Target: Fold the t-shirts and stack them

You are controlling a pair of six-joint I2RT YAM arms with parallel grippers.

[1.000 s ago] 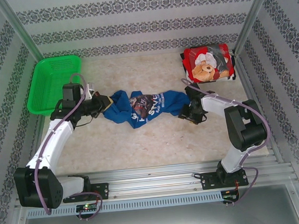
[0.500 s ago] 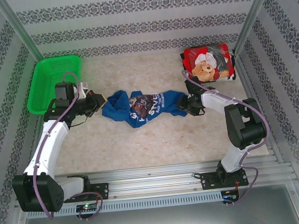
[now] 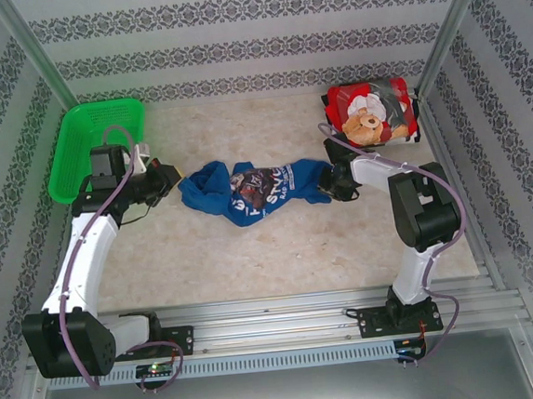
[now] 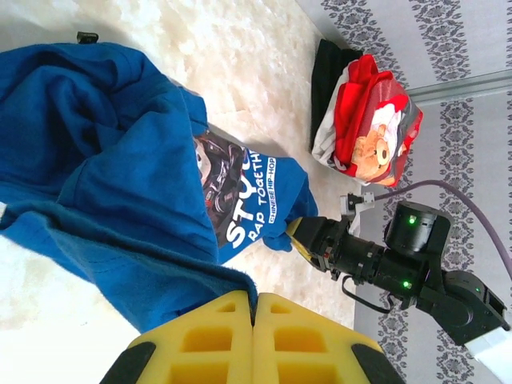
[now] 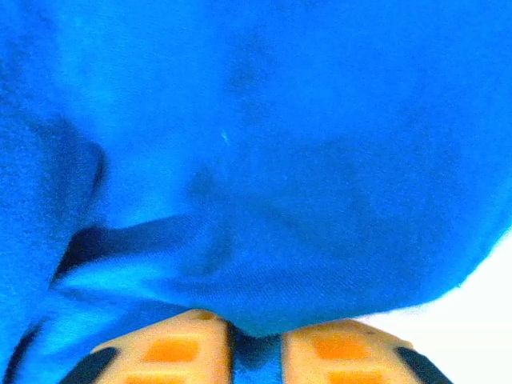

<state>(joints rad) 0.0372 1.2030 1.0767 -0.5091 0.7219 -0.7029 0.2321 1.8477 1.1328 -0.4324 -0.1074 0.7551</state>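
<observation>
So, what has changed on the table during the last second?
The right end effector moved forward onto the right end of the blue t-shirt and closed on it. The left end effector, shut on the left end, drew back toward the green basket. The red t-shirt and the basket stayed put.

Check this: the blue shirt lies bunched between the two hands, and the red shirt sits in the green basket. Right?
No: the top view shows the red shirt on the table at the far right, away from the green basket. The blue shirt is bunched between left hand and right hand.
</observation>
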